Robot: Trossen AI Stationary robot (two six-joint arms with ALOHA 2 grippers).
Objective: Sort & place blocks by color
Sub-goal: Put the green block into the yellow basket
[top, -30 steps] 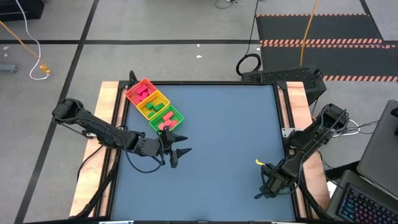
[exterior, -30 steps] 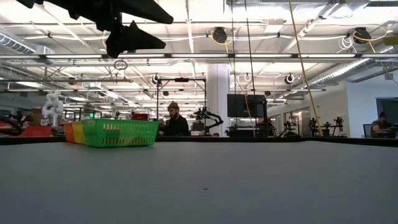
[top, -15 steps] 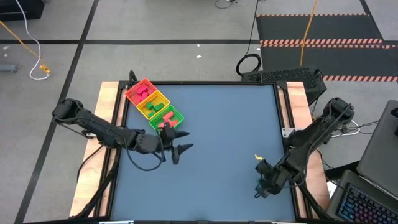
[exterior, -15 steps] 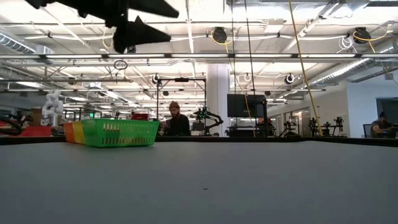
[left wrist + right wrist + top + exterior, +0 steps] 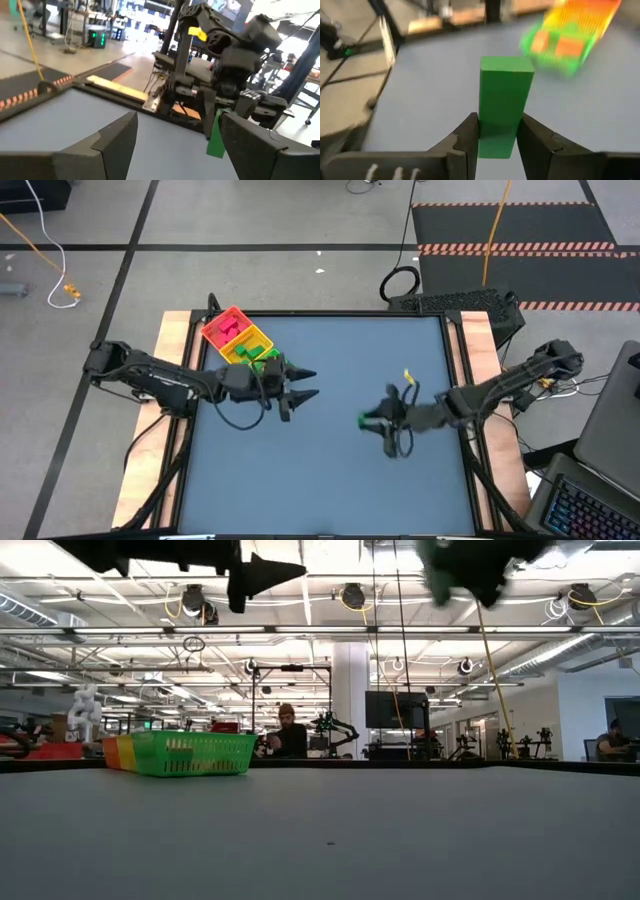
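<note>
My right gripper [image 5: 372,420] hangs above the middle of the table, shut on a green brick [image 5: 505,95]. The left wrist view shows that brick [image 5: 216,138] under the right arm. My left gripper [image 5: 304,383] is open and held high next to the tray's green end, with nothing between its fingers [image 5: 117,137]. The three-compartment tray [image 5: 222,338] stands near the far left corner. Pink-red blocks [image 5: 231,327] lie in its red compartment and green ones [image 5: 262,358] farther along. The left gripper hides part of the green compartment. My right gripper pinches one end of the green brick [image 5: 496,141] between its two fingers [image 5: 465,137]. The rest of the brick sticks out past the fingertips, in line with them. The fingers come from the table's right side. The brick is lifted clear of the table.
The tray [image 5: 190,752] shows as a green basket wall at the left of the low view, where both grippers are high up. The blue table top [image 5: 340,480] is bare in the middle and the near half. A person [image 5: 286,735] sits in the room beyond.
My right arm has swung from the near right corner up and toward the table's left, and now reaches over the middle. My left gripper has moved toward the far edge, closer to the tray's green end, and has stayed open.
</note>
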